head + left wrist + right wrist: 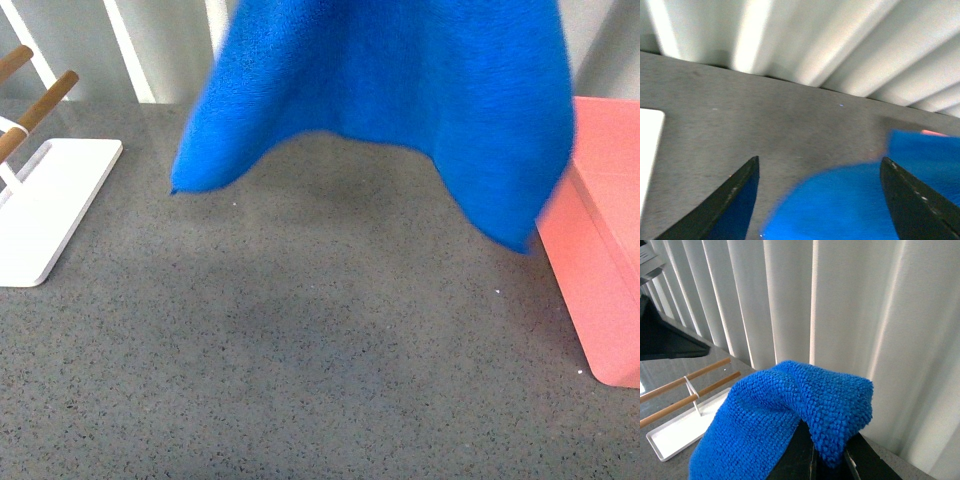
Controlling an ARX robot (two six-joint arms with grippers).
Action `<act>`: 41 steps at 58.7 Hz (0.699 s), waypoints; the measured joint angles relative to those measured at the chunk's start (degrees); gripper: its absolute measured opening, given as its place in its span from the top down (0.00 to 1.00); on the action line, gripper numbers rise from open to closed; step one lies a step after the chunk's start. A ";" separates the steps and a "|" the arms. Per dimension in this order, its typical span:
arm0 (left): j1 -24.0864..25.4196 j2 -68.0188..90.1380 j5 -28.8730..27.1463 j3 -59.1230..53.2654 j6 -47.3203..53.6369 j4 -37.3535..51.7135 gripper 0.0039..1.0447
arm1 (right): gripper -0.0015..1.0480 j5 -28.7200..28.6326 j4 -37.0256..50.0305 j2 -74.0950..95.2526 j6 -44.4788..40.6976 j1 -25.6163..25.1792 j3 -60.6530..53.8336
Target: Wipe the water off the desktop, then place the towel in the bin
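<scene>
Your right jaws are clamped on the towel (400,90), which hangs above the table (300,330) near the bin (597,270); your left jaws stand wide open.

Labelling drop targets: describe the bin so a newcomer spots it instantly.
Find the grey speckled desktop. At its right side, beside the hanging blue towel, stands the bin. It's the only salmon-pink box; the stand opposite is flat, white, with wooden pegs.
</scene>
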 joint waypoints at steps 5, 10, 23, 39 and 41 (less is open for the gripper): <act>4.20 -2.49 0.96 -3.48 2.58 -0.44 0.12 | 0.97 0.42 -1.03 0.00 0.59 -0.42 0.09; 7.19 -6.49 3.69 -8.28 6.91 -1.01 0.06 | 0.97 0.94 -2.58 0.00 0.57 -0.44 0.00; 15.26 -21.35 14.19 -22.53 16.09 -3.93 0.06 | 0.97 4.74 -8.66 0.00 -0.70 -1.11 -0.74; 15.45 -35.87 0.44 -49.05 18.97 36.61 0.37 | 0.97 6.36 -10.40 0.00 -1.42 -1.95 -1.25; 14.86 -37.57 -0.42 -51.30 19.04 40.35 0.45 | 0.97 6.38 -10.51 0.00 -1.42 -2.01 -1.27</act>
